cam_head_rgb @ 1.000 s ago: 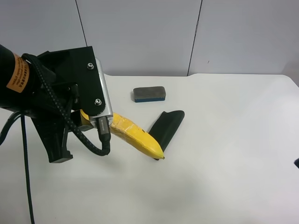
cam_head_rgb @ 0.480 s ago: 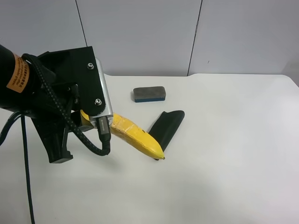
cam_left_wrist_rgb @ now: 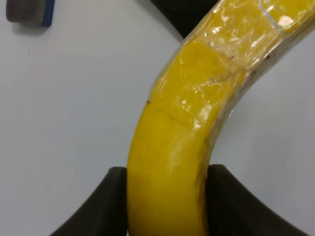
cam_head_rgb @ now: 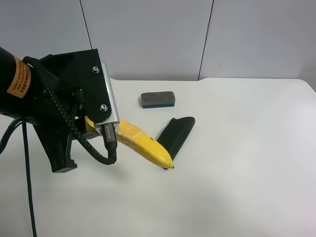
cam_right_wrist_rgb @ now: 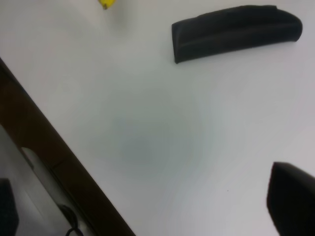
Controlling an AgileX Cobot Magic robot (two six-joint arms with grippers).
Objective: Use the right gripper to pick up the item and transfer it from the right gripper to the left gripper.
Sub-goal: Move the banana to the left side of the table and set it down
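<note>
Banana unmoved, orange label unreadable

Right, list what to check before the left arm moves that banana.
1. Left gripper shut on banana: ok.
2. Right gripper's visible finger off the banana: ok.
3. Banana tip lifted off the table: cannot tell.
4. Tip clear of dark wedge pad: cannot tell.
5. Eraser block away from banana: ok.
</note>
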